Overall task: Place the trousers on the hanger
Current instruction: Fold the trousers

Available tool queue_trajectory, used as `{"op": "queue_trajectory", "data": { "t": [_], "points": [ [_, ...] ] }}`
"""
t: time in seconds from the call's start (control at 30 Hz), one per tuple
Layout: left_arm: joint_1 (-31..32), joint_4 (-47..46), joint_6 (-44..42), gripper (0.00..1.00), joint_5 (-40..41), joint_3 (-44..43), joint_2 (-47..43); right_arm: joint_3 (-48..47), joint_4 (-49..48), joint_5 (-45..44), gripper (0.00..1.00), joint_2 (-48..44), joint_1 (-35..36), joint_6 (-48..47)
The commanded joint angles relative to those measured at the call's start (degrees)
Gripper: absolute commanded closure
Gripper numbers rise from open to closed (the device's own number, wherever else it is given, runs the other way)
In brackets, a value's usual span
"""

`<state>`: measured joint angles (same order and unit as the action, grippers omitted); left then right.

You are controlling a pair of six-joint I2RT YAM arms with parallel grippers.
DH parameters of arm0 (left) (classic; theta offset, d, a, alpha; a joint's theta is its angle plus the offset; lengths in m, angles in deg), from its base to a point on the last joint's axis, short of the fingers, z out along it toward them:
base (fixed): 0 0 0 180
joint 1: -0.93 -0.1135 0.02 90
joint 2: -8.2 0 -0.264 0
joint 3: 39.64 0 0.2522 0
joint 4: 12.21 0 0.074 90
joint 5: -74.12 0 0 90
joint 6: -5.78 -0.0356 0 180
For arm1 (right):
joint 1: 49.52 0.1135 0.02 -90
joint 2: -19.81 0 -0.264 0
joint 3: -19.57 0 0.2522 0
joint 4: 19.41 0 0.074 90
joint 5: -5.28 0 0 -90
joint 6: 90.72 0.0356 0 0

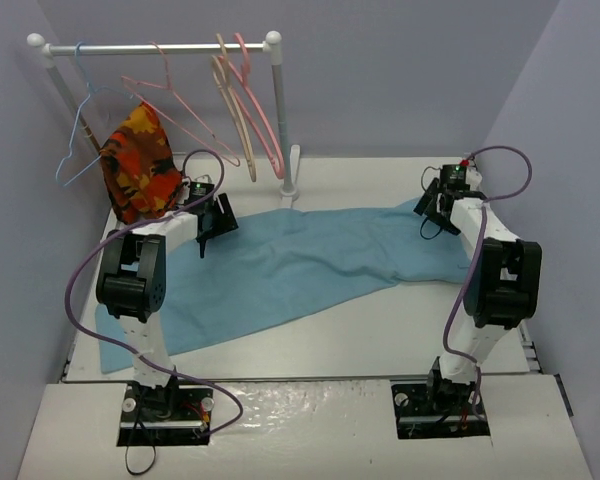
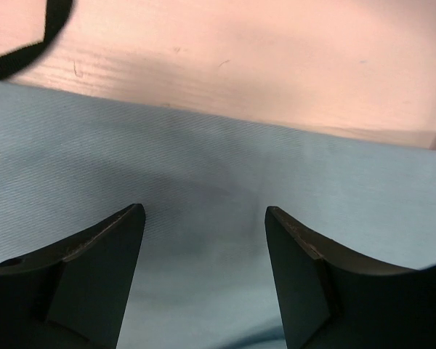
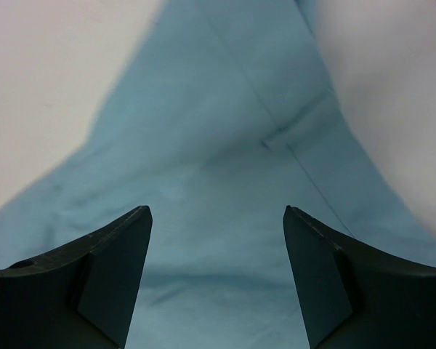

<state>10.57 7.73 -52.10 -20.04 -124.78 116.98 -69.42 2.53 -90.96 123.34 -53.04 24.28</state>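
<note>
White counter (image 1: 400,335) fills the middle of the top view, and the trousers (image 1: 300,265) are spread flat across it, from lower left to right of centre. The hanger (image 1: 180,118) is hung on the rail (image 1: 160,47) at upper left, well apart from the cloth. The left gripper (image 1: 208,238) and right gripper (image 1: 435,222) are poised over the fabric's far edge, jaws apart, nothing clamped. The fabric is judged light, limp and easily bunched. A pinch at that edge near each end is advised, so sagging is limited.
</note>
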Motion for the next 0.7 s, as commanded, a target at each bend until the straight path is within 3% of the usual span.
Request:
{"op": "queue_trajectory", "data": {
  "t": [0.0,0.27,0.67],
  "points": [
    [-0.3,0.3,-0.1,0.36,1.2,-2.8,2.8,7.6,3.3,-3.1,0.29,-2.1,-0.4,7.2],
    [-0.7,4.2,2.2,0.37,3.2,-5.1,6.9,17.9,0.6,4.3,0.30,0.7,-6.0,10.9],
    [-4.8,6.7,5.5,0.37,4.5,-3.5,7.6,30.9,2.4,8.9,0.28,-15.8,-32.2,18.9]
  ]
}}
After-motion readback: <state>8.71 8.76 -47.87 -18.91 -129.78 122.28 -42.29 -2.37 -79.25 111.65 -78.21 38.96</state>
